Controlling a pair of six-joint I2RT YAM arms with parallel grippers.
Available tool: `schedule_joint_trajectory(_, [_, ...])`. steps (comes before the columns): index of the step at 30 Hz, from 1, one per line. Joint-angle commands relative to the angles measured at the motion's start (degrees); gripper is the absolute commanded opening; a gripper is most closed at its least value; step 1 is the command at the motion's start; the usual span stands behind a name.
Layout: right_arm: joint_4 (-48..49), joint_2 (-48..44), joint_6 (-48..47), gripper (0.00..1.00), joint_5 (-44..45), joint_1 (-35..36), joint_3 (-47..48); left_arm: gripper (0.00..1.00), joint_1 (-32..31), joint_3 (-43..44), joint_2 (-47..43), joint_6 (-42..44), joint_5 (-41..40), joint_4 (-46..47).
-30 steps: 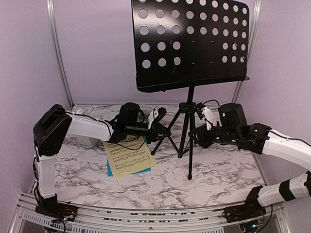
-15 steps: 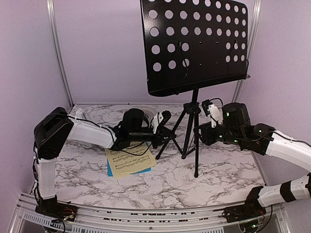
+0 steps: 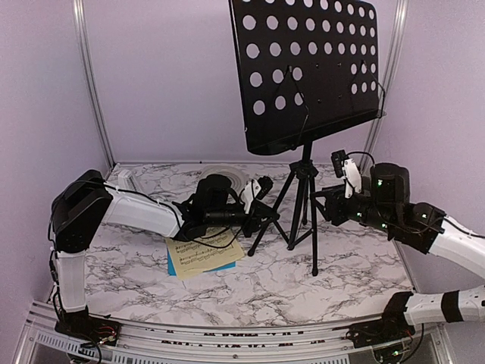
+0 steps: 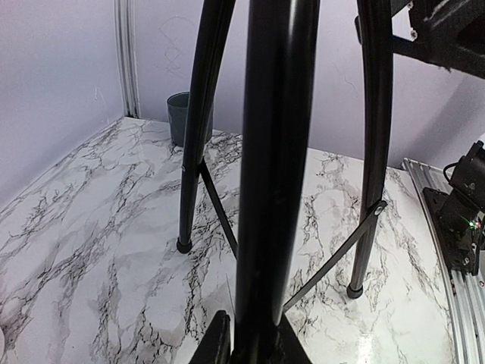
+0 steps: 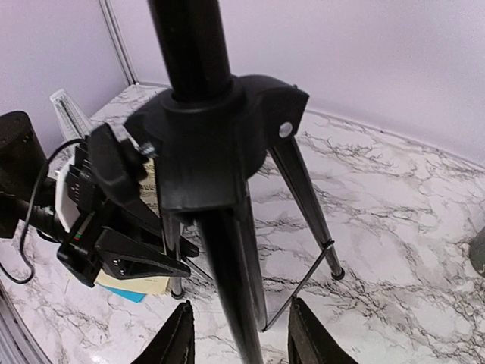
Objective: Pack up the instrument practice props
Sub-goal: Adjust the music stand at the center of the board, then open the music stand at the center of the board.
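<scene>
The black hole-punched music stand (image 3: 311,68) is upright at the back middle on its tripod legs (image 3: 303,212). My left gripper (image 3: 265,216) is shut on the stand's near left leg (image 4: 265,189), its fingers (image 4: 216,345) pressed against it. My right gripper (image 3: 324,208) is open around another leg (image 5: 235,288) just below the tripod hub (image 5: 212,129), its fingers (image 5: 178,337) a little way apart. Yellow sheet music (image 3: 204,254) lies on a blue page on the table under my left arm, and shows in the right wrist view (image 5: 140,287). The white pyramid metronome (image 5: 68,114) stands at the far left.
A dark mug (image 4: 182,117) stands by the back wall. A pale round thing (image 3: 227,173) lies behind my left gripper. Purple walls enclose the marble table (image 3: 265,296) on three sides. A metal rail (image 3: 227,337) runs along the near edge.
The stand has shifted to the right and its desk has turned more edge-on. Both grippers have moved right with it, the left one keeping its hold on the leg.
</scene>
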Motion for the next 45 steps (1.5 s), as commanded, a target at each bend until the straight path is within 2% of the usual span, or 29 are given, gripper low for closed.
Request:
schedule_joint_trajectory(1, [6.25, -4.29, -1.09, 0.43, -5.21, -0.35, -2.66, 0.11, -1.03, 0.2, -3.32, -4.68, 0.44, 1.22])
schedule_joint_trajectory(5, [10.65, -7.59, -1.29, 0.44, -5.93, -0.35, -5.87, 0.11, -1.36, 0.21, -3.12, -4.5, 0.06, 1.22])
schedule_joint_trajectory(7, [15.05, -9.96, -1.24, 0.48, -5.82, -0.31, -8.4, 0.11, -1.57, 0.36, -2.95, -4.21, -0.27, 0.9])
schedule_joint_trajectory(11, [22.93, -11.85, -0.5, 0.5, -5.59, -0.4, -11.67, 0.11, -1.9, 0.38, -2.89, -4.17, -0.28, 0.51])
schedule_joint_trajectory(17, [19.31, -8.32, -1.12, 0.55, -3.89, -1.03, -8.75, 0.11, -2.53, 0.17, -4.39, -2.28, -1.67, -2.43])
schedule_joint_trajectory(22, [20.27, -10.88, -0.87, 0.59, -4.51, -2.03, -9.84, 0.11, -2.95, -0.06, -4.69, -1.85, -2.27, -2.73])
schedule_joint_trajectory(27, [18.59, -11.59, 1.28, 0.64, -11.94, -7.65, -8.98, 0.11, -3.57, 0.17, -4.78, -0.97, -2.74, -4.13])
schedule_joint_trajectory(31, [22.07, -12.02, 2.54, 0.67, -19.26, -10.96, -8.9, 0.11, -3.83, 0.13, -4.74, -0.93, -2.69, -4.37])
schedule_joint_trajectory(37, [29.1, -10.23, 2.59, 0.68, -22.38, -11.34, -8.62, 0.11, -4.27, 0.03, -4.75, -0.96, -2.93, -4.52])
schedule_joint_trajectory(45, [37.51, -4.96, 0.87, 0.68, -22.11, -11.51, -7.47, 0.11, -4.86, 0.12, -4.48, -1.08, -2.93, -4.5])
